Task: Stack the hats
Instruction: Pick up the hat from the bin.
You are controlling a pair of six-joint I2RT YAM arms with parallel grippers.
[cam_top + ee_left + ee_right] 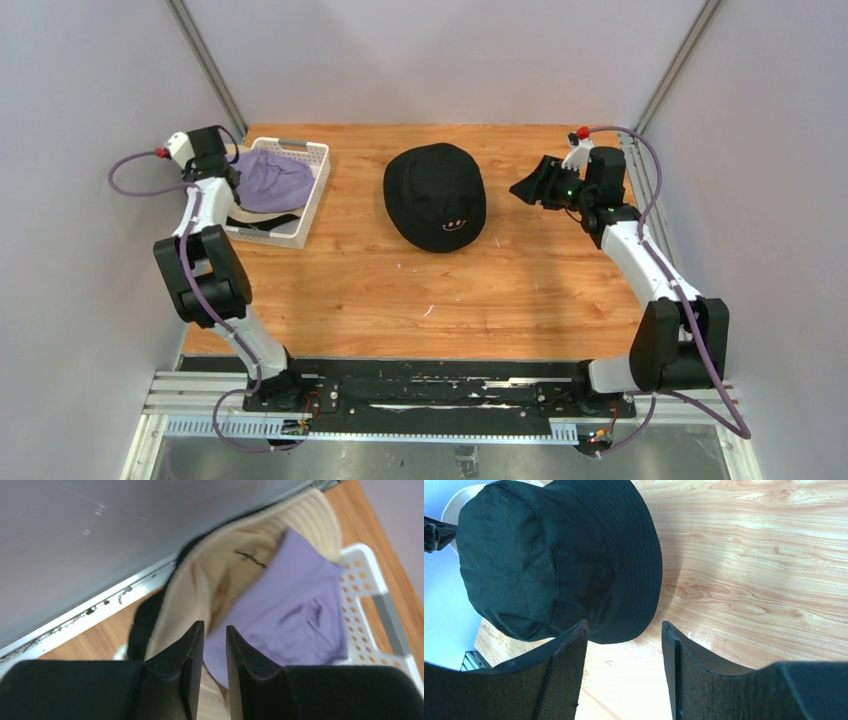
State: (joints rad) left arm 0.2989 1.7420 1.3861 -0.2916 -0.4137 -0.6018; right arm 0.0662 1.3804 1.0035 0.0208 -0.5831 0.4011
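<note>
The top external camera looked steeply down from above and behind the arm bases, far enough back to hold the whole wooden table (520, 290). The left wrist camera hung close over the white plastic lattice basket (367, 555). It faced down past the left gripper (215, 627) at bottom centre onto the soft lavender fabric hat (295, 605). The overhead view held that basket at upper left. The right wrist camera looked low and near past the right gripper (624, 625) at the black fabric bucket hat (539, 555), which sat central in the overhead view.
</note>
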